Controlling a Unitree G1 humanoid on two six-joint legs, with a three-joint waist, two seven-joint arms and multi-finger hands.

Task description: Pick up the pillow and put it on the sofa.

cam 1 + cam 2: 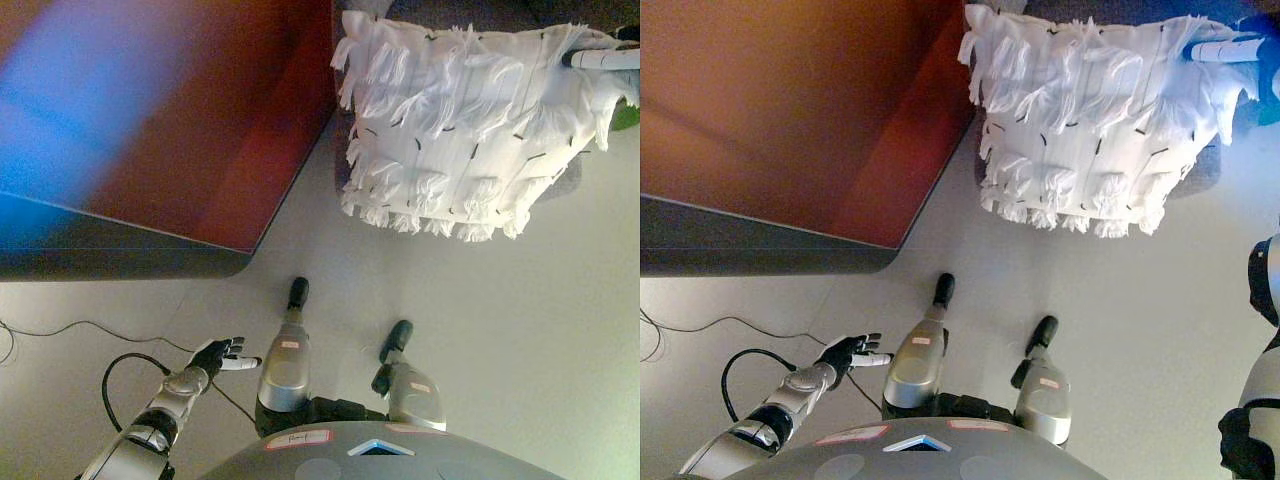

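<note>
The white fringed pillow (470,120) fills the upper right of both eye views, over a dark grey patch (565,180) that shows round its edges. My right hand (605,55) is at the pillow's top right corner. One white-covered finger lies across the cloth and pinches that corner; the rest of the hand is cut off by the view's edge. The red-brown table (200,120) takes up the upper left, and its edge runs close beside the pillow's left side. My left hand (222,355) hangs low at the lower left, open and holding nothing, far from the pillow.
A dark grey band (120,262) runs along the table's near edge above the pale floor (500,320). A thin cable (80,328) lies on the floor at the left. A small green thing (627,115) peeks out at the right edge beside the pillow.
</note>
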